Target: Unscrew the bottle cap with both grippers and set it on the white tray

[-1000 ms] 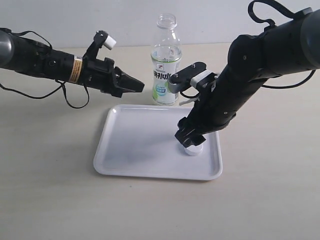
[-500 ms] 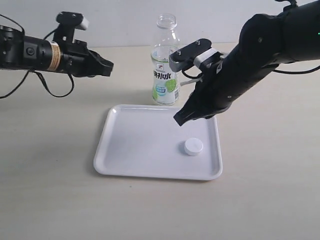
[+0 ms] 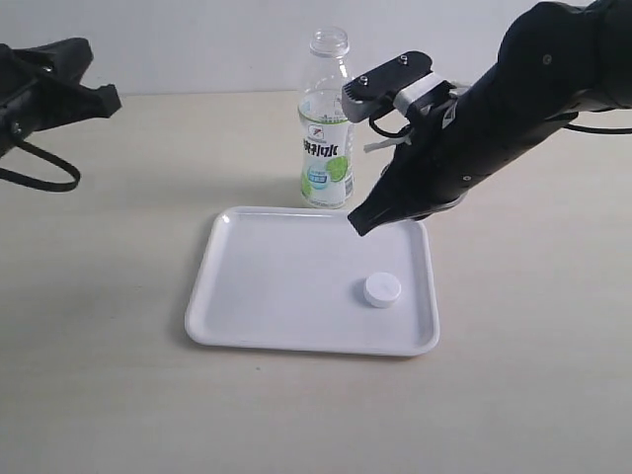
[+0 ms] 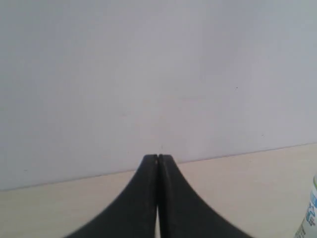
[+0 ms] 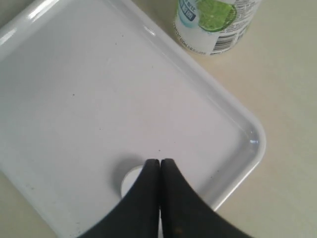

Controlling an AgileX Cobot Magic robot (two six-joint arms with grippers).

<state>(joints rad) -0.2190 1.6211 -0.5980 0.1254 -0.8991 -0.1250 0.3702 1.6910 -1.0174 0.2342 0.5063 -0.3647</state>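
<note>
Lying flat on the smooth white tray [image 3: 267, 286], the bottle cap [image 3: 381, 289] shows as a small round white disc toward the tray's right side in the exterior view, apart from the low raised rim. The tray is a glossy plastic rectangle with rounded corners, resting on the pale matte bench [image 3: 118, 375]. Just behind its far edge the bottle [image 3: 327, 138] stands upright, clear plastic with a bare threaded neck and a white-and-green label carrying a lime picture. The right tool [image 3: 357, 223] hangs above the tray's far right part, higher than the cap and clear of it. Its two black tapering fingers are pressed together along a thin seam with nothing between them, and in the right wrist view they cover part of the cap. The left tool [image 3: 99, 97] sits at the far left edge of the exterior view, well apart from bottle and tray. Its curved black fingers meet in a blunt tip, likewise empty, against a plain pale wall [image 4: 158, 74].
</note>
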